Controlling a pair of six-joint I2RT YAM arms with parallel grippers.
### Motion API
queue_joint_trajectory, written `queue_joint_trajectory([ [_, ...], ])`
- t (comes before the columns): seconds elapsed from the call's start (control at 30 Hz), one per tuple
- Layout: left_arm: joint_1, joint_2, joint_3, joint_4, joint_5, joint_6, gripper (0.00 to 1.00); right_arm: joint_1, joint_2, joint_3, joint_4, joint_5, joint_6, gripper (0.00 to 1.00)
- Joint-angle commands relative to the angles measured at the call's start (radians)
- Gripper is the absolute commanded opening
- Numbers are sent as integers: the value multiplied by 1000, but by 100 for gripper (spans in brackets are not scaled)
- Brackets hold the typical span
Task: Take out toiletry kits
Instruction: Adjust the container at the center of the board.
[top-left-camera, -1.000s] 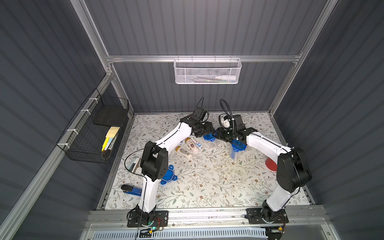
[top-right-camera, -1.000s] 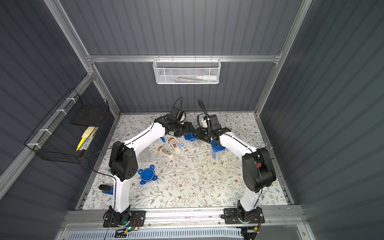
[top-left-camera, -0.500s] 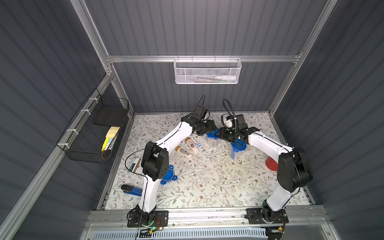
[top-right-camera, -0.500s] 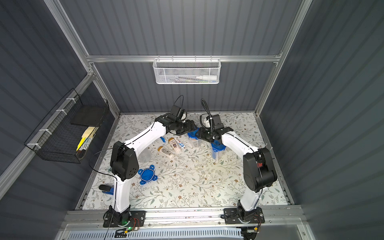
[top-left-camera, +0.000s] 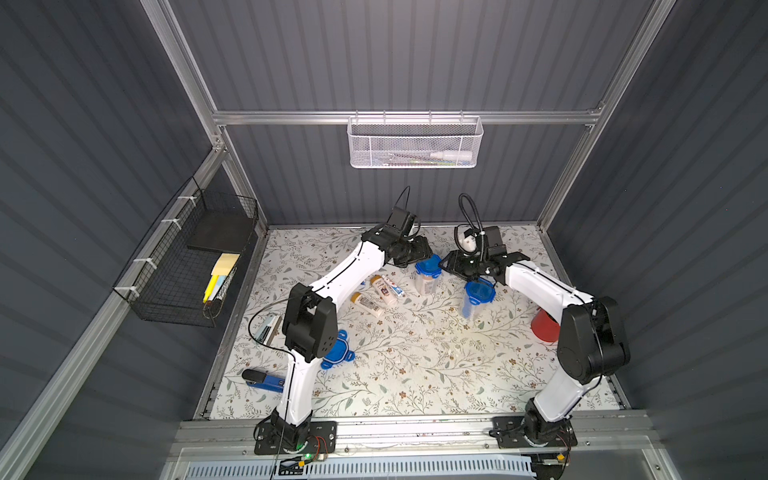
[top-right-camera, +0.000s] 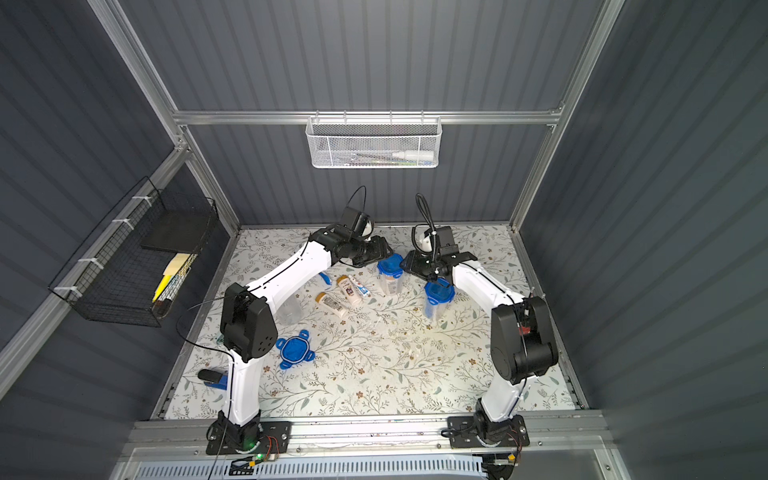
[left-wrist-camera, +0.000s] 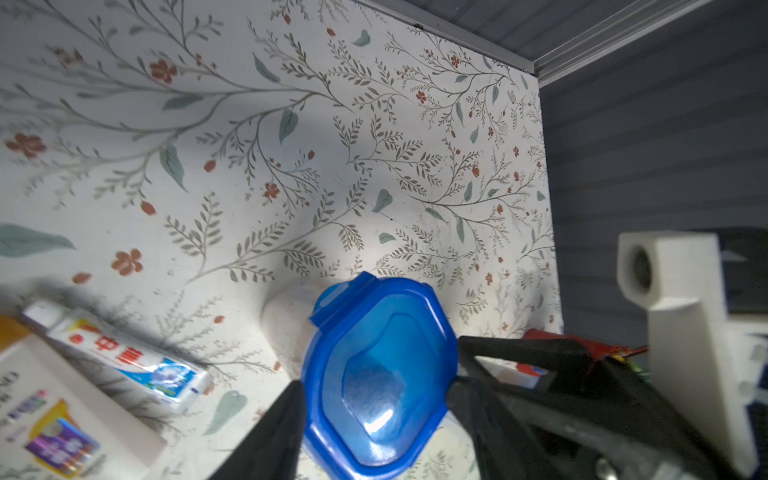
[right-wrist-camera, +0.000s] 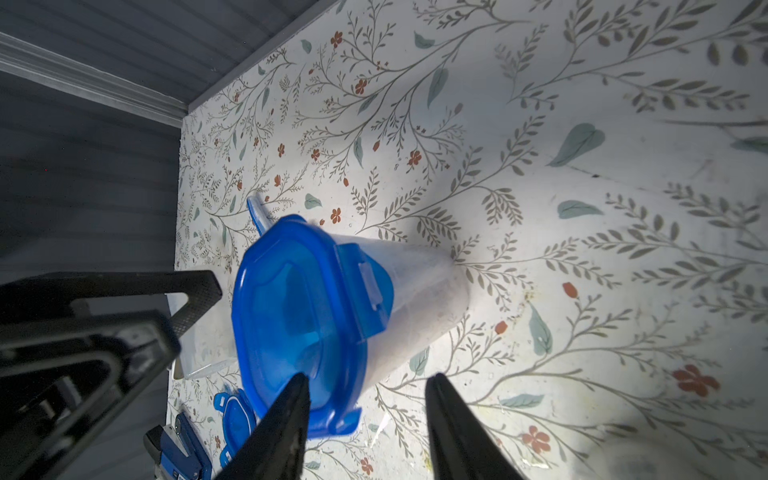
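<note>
A clear jar with a blue clip lid (top-left-camera: 428, 268) (top-right-camera: 390, 266) stands at the back middle of the table. My left gripper (left-wrist-camera: 374, 395) (top-left-camera: 417, 255) is closing on the lid (left-wrist-camera: 382, 374), a finger at each side. My right gripper (right-wrist-camera: 365, 386) (top-left-camera: 451, 266) is open at the jar's other side; one finger overlaps the lid's rim (right-wrist-camera: 291, 316), the other hangs over bare table. Toiletry kit items lie loose on the table: two white bottles (top-left-camera: 384, 286) (top-left-camera: 368, 303), a toothpaste tube (left-wrist-camera: 124, 361) (top-left-camera: 394, 286) and a blue toothbrush (top-right-camera: 324, 278). What the jar holds is unclear.
A second lidded jar (top-left-camera: 478, 297) stands under my right wrist. A loose blue lid (top-left-camera: 336, 353), a blue stapler (top-left-camera: 262, 378) and an empty clear jar (top-right-camera: 289, 309) lie left. A red cup (top-left-camera: 544, 326) stands right. Wire baskets (top-left-camera: 415, 143) (top-left-camera: 187, 266) hang on the walls.
My left jaws have narrowed around the jar's lid. The right gripper has shifted slightly right and opened a little.
</note>
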Motion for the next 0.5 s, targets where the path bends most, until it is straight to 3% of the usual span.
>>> queue_joint_trajectory([
  [0.0, -15, -55, 7, -47, -28, 26, 48, -26, 3, 22, -5, -47, 3, 49],
  [0.23, -44, -141, -114, -70, -64, 37, 23, -34, 96, 110, 12, -107, 20, 48],
  [0.47, -61, -196, -188, -80, -60, 43, 14, -35, 170, 176, 14, -132, 30, 48],
])
